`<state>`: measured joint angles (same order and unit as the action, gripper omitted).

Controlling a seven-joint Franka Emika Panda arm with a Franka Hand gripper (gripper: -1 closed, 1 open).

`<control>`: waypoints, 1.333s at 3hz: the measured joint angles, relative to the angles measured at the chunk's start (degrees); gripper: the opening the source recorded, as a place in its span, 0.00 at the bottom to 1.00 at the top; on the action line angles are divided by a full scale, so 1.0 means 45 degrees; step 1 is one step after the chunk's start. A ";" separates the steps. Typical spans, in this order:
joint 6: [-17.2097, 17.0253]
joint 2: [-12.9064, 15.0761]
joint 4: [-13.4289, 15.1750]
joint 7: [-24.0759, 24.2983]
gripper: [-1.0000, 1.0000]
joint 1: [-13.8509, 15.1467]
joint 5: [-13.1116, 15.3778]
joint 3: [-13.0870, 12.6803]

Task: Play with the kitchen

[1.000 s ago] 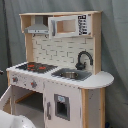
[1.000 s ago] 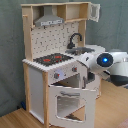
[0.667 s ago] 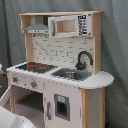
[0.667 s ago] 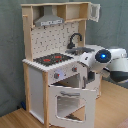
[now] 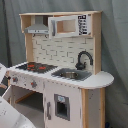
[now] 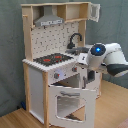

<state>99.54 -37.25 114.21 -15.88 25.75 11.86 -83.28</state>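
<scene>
First exterior view: tall white and light-wood toy kitchen (image 5: 60,75) stood centre against grey curtain (image 5: 112,45), black faucet (image 5: 82,59) beside steel sink (image 5: 70,75), second exterior view: oven door (image 6: 67,102) hung open, white robot arm (image 6: 107,59) at kitchen's front edge, gripper state could not be told.

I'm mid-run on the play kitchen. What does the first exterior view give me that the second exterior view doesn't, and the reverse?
Only the first exterior view shows the microwave from the front on the upper shelf, the rounded counter end beside the sink, and the small lower door under the sink.

Only the second exterior view shows the arm at the kitchen's front and the windowed oven door hanging open.

Both exterior views show the hob, the black faucet, the grey hood and the knobs.
</scene>
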 joint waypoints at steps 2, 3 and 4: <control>0.1061 0.1722 0.0810 -0.2015 1.00 0.0003 0.0000 0.0353; 0.1741 0.2288 0.1285 -0.2770 1.00 0.0007 0.0001 0.0612; 0.2483 0.2798 0.1780 -0.3547 1.00 0.0013 0.0001 0.0941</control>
<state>110.72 -24.66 122.22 -31.84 25.81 11.86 -79.05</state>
